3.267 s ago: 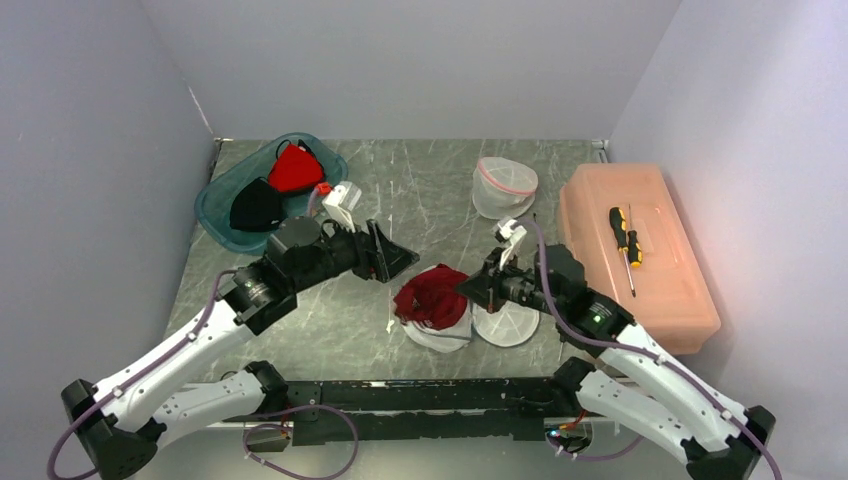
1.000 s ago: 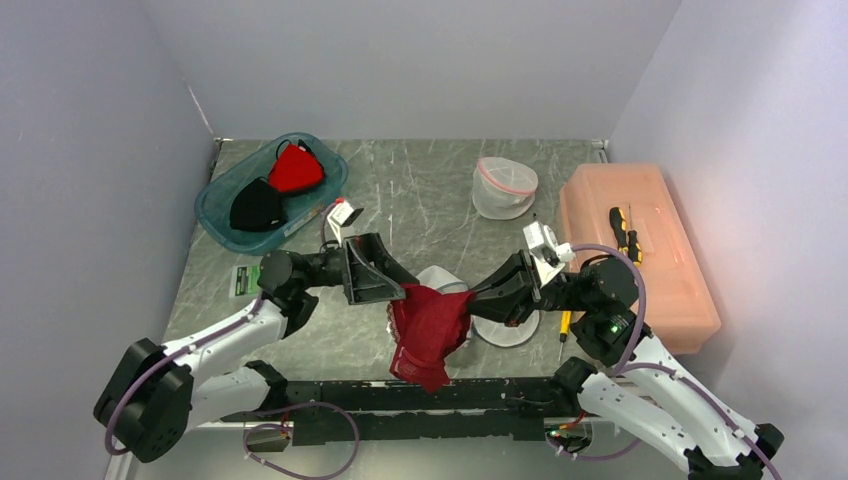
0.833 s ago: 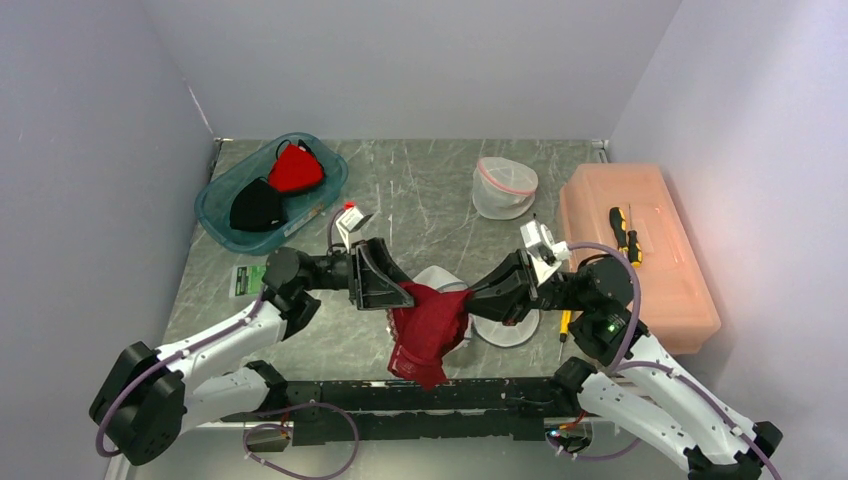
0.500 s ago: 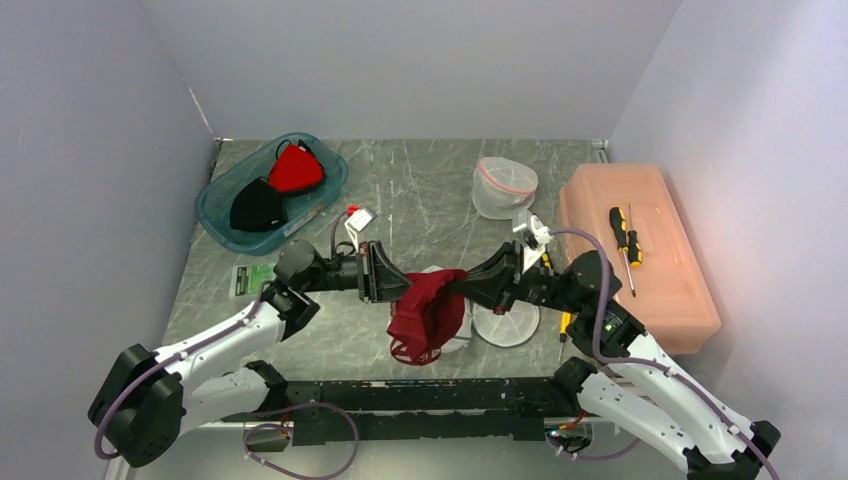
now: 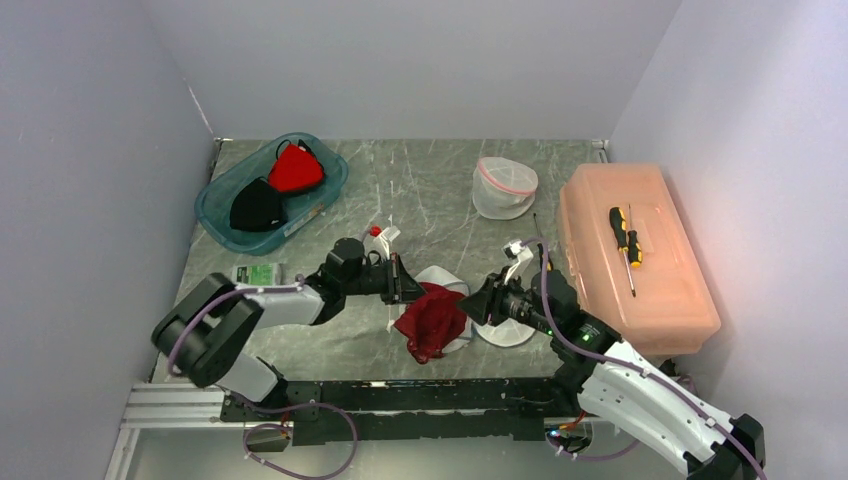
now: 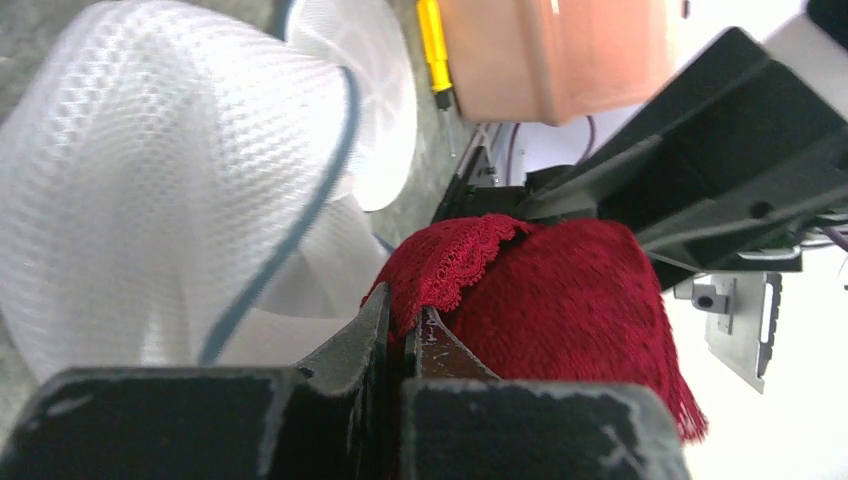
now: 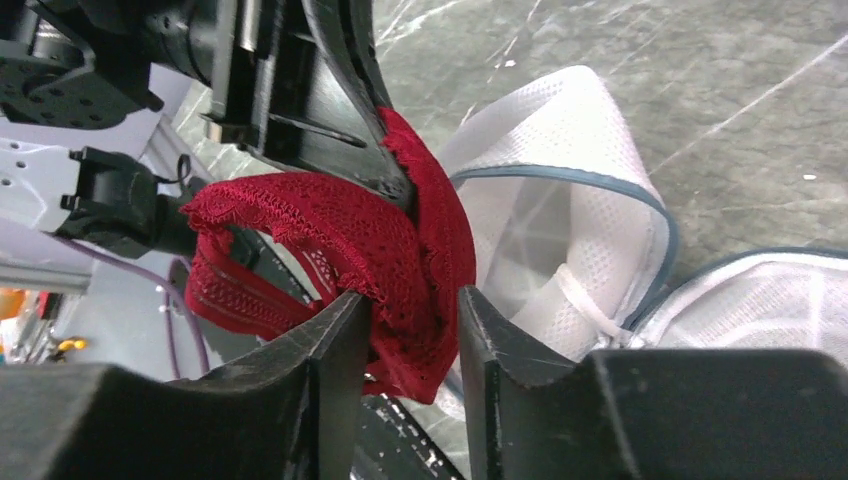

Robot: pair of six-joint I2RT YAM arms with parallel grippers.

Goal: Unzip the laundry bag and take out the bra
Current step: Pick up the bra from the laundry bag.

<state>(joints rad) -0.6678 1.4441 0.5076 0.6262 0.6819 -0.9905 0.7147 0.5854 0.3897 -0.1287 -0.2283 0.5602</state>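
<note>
Near the middle of the table's (image 5: 420,190) near edge, the red lace bra (image 5: 428,322) now hangs in a bunch from the left gripper (image 5: 408,285), whose jaws are pressed together on a scalloped edge of the lace. Half a second ago it was held higher, stretched between both grippers; it has since dropped. It hangs over the white mesh laundry bag (image 5: 505,330), which lies unzipped, its blue-grey zip trim gaping. Whether cloth and bag touch I cannot tell.

A second ago the left jaws were spread beside the cloth; they have closed on it. The right gripper (image 7: 410,300) has done the opposite. Its jaws, clamped on the bra until just now, stand parted, with a fold of lace loose in the gap. Both arms have sunk lower, the left stretched out along the table.

At the far left corner the teal tray (image 5: 210,215) has not shifted. Neither has the orange box (image 5: 650,290) along the right edge, with two screwdrivers (image 5: 624,245) on its lid.
</note>
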